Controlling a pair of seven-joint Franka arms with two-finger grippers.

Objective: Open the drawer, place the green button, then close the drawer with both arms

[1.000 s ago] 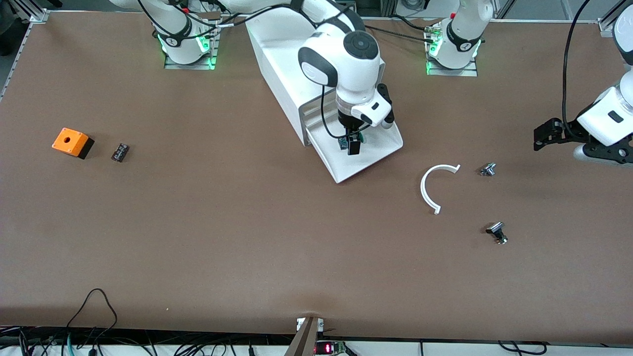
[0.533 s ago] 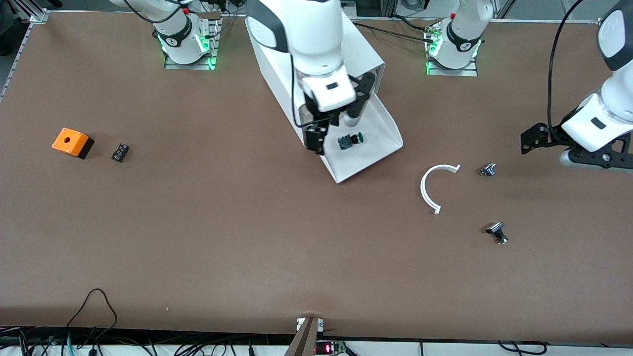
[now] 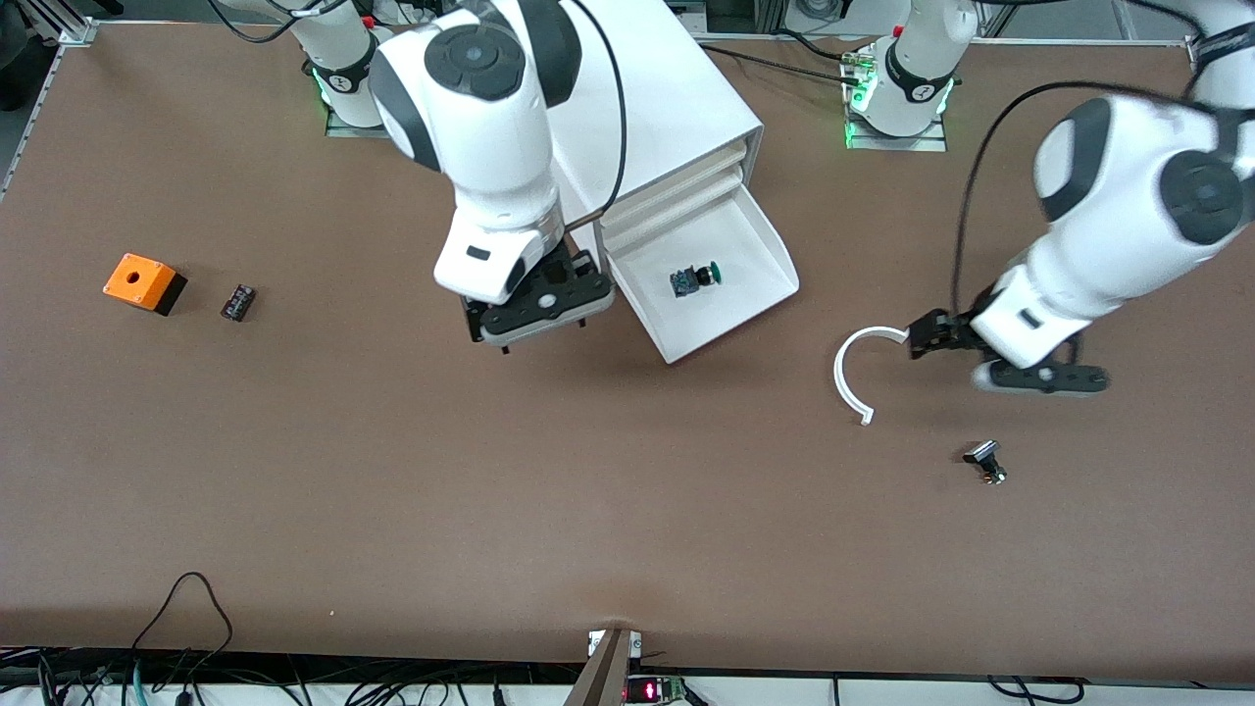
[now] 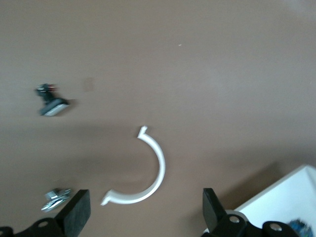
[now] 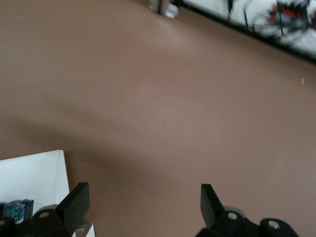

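Observation:
The drawer (image 3: 750, 245), the lowest one of the white cabinet (image 3: 677, 98), stands pulled out. The button (image 3: 694, 277) lies on its side in it, green cap showing. My right gripper (image 3: 534, 316) hangs open and empty over the table beside the drawer, toward the right arm's end. In the right wrist view the right gripper (image 5: 143, 205) frames bare table, with the drawer (image 5: 34, 177) and the button (image 5: 15, 210) at the edge. My left gripper (image 3: 931, 335) is open and empty over one end of the white arc. The left wrist view shows the left gripper (image 4: 143, 217) with a drawer corner (image 4: 291, 197) in sight.
A white arc-shaped piece (image 3: 851, 378) (image 4: 155, 170) lies toward the left arm's end of the table. Two small silver-and-black parts (image 4: 57, 197) (image 4: 49, 101) lie near it; one (image 3: 985, 461) shows in the front view. An orange box (image 3: 144, 282) and a small black block (image 3: 237, 301) sit toward the right arm's end.
The right gripper has let go of the button in the drawer, risen out and swung to the table beside it. The left arm has swept in over the white arc.

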